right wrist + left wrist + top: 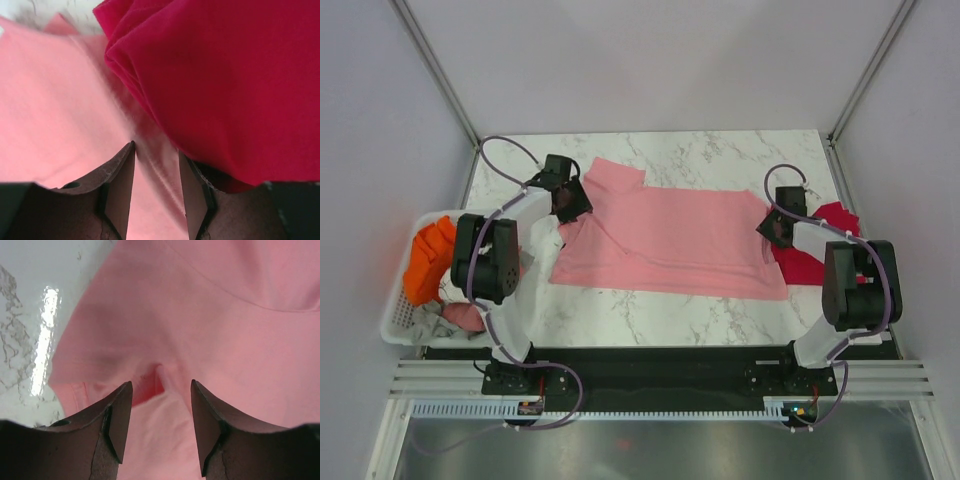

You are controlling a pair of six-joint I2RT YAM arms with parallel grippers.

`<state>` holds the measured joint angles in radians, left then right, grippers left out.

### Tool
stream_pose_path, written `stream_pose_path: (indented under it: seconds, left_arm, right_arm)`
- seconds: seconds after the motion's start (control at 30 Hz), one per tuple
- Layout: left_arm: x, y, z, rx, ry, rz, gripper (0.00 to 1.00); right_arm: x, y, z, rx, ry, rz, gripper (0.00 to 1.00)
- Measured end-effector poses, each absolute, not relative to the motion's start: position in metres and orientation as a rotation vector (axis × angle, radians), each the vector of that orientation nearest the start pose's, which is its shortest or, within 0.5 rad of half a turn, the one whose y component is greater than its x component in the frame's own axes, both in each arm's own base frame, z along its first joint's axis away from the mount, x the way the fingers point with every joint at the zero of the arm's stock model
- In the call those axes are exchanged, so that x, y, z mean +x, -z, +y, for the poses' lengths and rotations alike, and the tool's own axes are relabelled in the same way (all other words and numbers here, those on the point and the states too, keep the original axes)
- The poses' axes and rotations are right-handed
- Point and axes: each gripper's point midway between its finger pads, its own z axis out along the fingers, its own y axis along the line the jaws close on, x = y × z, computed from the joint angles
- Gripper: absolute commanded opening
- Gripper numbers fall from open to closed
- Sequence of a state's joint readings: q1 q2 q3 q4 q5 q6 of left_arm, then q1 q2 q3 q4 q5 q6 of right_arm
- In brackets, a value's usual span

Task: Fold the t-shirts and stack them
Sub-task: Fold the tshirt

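**Item 1. Pink t-shirt** [670,235]: task item. Light pink, spread out across the middle of the marble table [720,150], lengthwise from left to right. One sleeve juts toward the far left, and the left end is rumpled. The left wrist view [225,340] shows smooth cloth with one small pucker.

**Item 2. Red t-shirt** [803,265]: task item. Crimson, folded, lying in a fairly flat pile at the right end of the table. It is partly hidden under the right arm. It touches the right end of the pink t-shirt. In the right wrist view its rolled edge [240,90] lies over the pink cloth [50,125].

**Item 3. Left gripper** [570,203]: over the far-left part of the pink t-shirt. In its own camera [161,382] the fingers [117,425] are moderately wide apart. The tips are low at the cloth, pink fabric fills the gap, and the pucker sits just ahead of the tips. Nothing is clamped.

**Item 4. Right gripper** [775,228]: at the right end of the pink t-shirt, just beside the red pile. In its own camera [156,146] the fingers [120,185] are narrowly parted. A strip of pink cloth shows between them, and red cloth lies against the outer side of one finger. They are not closed on either shirt.

**Item 5. White basket** [392,315]: off the table's left edge, beside the left arm. It holds orange cloth [428,262] and other garments too hidden to name.
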<state>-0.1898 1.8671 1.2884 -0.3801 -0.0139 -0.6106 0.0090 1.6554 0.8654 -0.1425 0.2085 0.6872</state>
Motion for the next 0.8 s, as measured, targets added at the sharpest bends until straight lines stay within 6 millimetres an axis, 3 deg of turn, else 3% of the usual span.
stream_pose_path:
  seconds: [0.17, 0.37, 0.8]
  left_arm:
    - [0.446, -0.035, -0.095, -0.567, 0.279, 2.545, 0.58]
    - [0.451, -0.032, -0.092, -0.549, 0.272, 2.552, 0.58]
    - [0.464, -0.032, -0.085, -0.554, 0.287, 2.553, 0.57]
  right_arm:
    - [0.4, -0.025, -0.029, 0.979, -0.039, 2.237, 0.49]
    - [0.423, -0.027, -0.044, 1.016, -0.065, 2.191, 0.53]
    - [0.462, -0.03, -0.027, 0.896, -0.212, 2.214, 0.59]
